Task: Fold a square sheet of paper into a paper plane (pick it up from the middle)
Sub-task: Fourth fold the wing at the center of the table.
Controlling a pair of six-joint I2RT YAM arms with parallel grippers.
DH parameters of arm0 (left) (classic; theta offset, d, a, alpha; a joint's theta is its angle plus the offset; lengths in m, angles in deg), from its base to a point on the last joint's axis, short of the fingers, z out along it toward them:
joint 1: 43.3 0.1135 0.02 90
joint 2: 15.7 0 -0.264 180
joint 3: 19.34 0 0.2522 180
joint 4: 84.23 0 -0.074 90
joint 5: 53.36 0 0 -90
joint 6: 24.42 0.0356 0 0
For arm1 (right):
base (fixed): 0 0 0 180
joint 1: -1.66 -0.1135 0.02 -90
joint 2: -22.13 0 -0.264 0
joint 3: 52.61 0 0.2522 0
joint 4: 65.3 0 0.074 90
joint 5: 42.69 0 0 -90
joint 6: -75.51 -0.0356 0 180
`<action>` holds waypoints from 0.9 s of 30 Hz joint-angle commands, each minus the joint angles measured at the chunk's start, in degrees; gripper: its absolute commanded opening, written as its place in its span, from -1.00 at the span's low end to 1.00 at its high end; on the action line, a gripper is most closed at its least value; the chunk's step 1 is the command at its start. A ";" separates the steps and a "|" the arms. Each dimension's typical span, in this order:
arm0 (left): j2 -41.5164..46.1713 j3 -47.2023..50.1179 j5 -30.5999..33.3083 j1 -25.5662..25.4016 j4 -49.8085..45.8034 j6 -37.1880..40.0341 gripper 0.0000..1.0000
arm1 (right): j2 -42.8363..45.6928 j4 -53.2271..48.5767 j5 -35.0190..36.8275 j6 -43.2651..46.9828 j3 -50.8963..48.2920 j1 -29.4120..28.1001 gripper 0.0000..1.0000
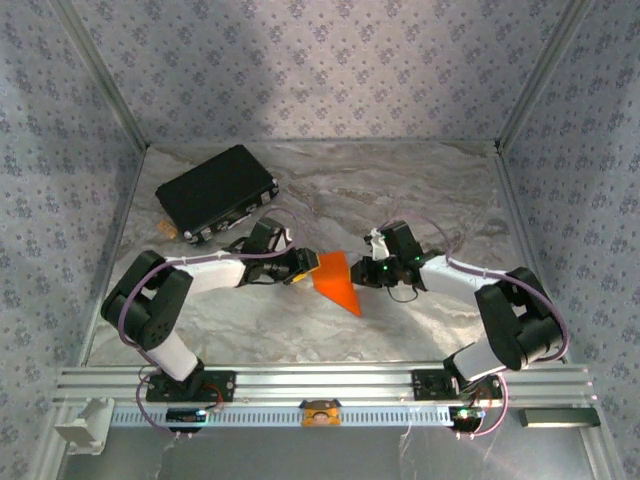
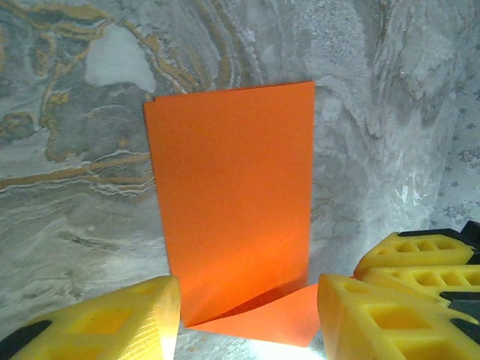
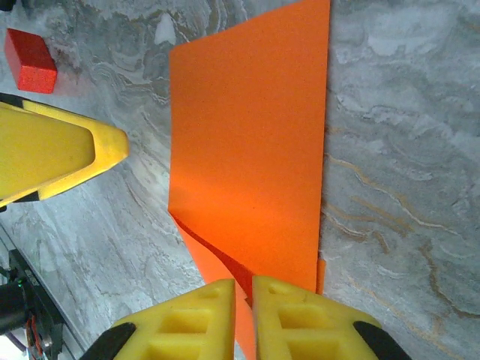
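The sheet of paper (image 1: 338, 283), thin, smooth, bright orange and sharply creased, lies folded mid-table on the grey marbled tabletop (image 1: 400, 190). The right gripper (image 3: 251, 289) pinches its edge. The left gripper (image 2: 247, 300) stands released, straddling a corner. A small red block (image 3: 30, 60) sits nearby.

A robotics lab booth: aluminium frame (image 1: 330, 381), patterned walls (image 1: 320, 60), marble-print table (image 1: 400, 190).

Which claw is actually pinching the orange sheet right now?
The right claw, jaws closed on the orange sheet; the left claw stands open astride it.
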 commanded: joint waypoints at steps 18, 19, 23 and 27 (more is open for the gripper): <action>-1.78 -2.07 -1.37 0.32 -1.57 0.50 0.04 | -3.82 1.65 -5.04 0.18 0.63 0.41 -0.58; -1.79 -2.06 -1.39 0.31 -1.66 0.50 0.04 | -3.72 1.49 -5.04 0.18 0.71 0.41 -0.60; -1.87 -2.04 -1.30 0.32 -1.87 0.50 0.04 | -2.50 0.96 -4.55 0.53 0.39 0.60 -0.77; -2.02 -2.35 -1.49 0.39 -1.91 0.93 0.08 | -1.11 2.25 -5.22 0.22 -0.48 1.12 -0.82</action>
